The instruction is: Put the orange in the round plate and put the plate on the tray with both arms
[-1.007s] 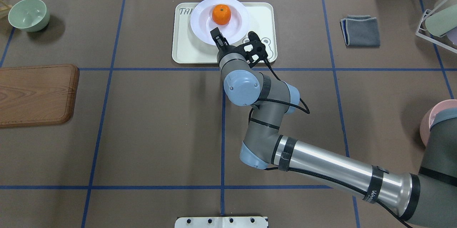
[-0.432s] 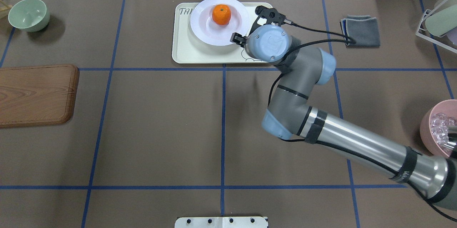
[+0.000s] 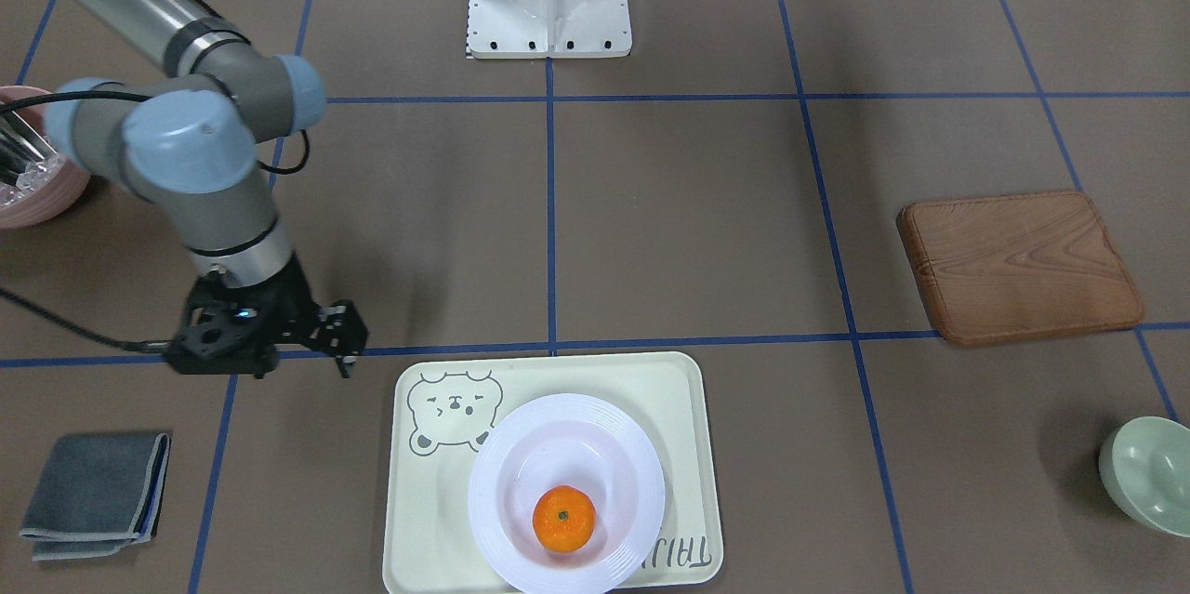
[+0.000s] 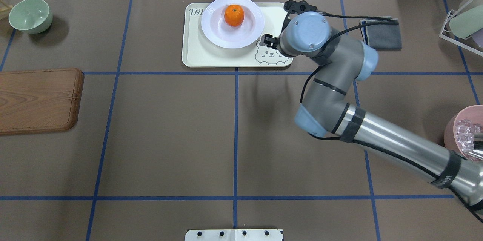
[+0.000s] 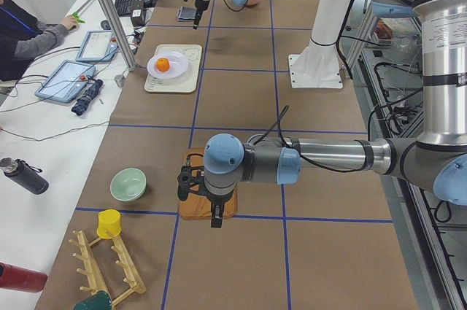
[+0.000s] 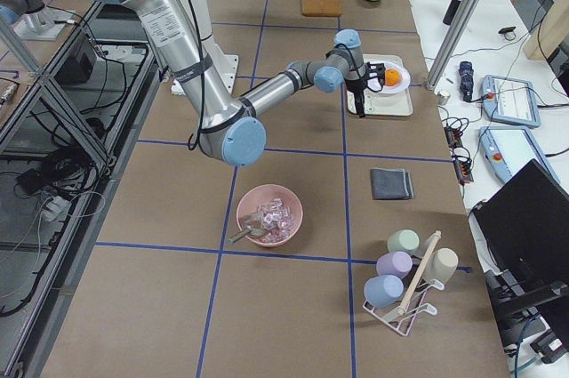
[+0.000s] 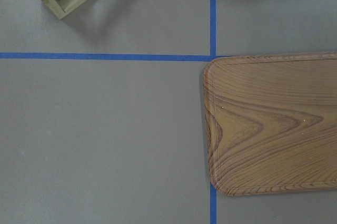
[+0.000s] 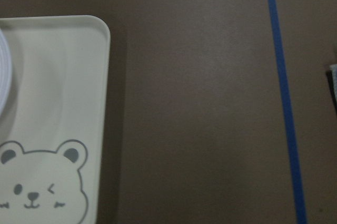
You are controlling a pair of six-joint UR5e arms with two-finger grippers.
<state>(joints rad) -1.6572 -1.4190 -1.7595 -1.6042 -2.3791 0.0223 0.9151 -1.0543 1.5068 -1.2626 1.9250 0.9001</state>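
The orange (image 4: 234, 15) lies in the middle of the round white plate (image 4: 215, 29), and the plate rests on the cream bear tray (image 4: 196, 54) at the far centre of the table. My right gripper (image 4: 267, 40) hangs over the tray's right edge near the bear drawing. In the front-facing view it (image 3: 342, 341) is open, empty and clear of the plate (image 3: 502, 501). The right wrist view looks down on the tray corner (image 8: 63, 103). My left gripper (image 5: 216, 221) hovers by the wooden board. I cannot tell whether it is open or shut.
A wooden board (image 4: 37, 99) lies at the left, with a green bowl (image 4: 30, 15) behind it. A folded grey cloth (image 4: 381, 35) sits right of the tray. A pink bowl (image 4: 464, 131) and a cup rack (image 4: 460, 22) stand at the right edge.
My right arm swung to the right. Its gripper left the plate's near rim and moved to the tray's right edge. The plate and orange stayed put.
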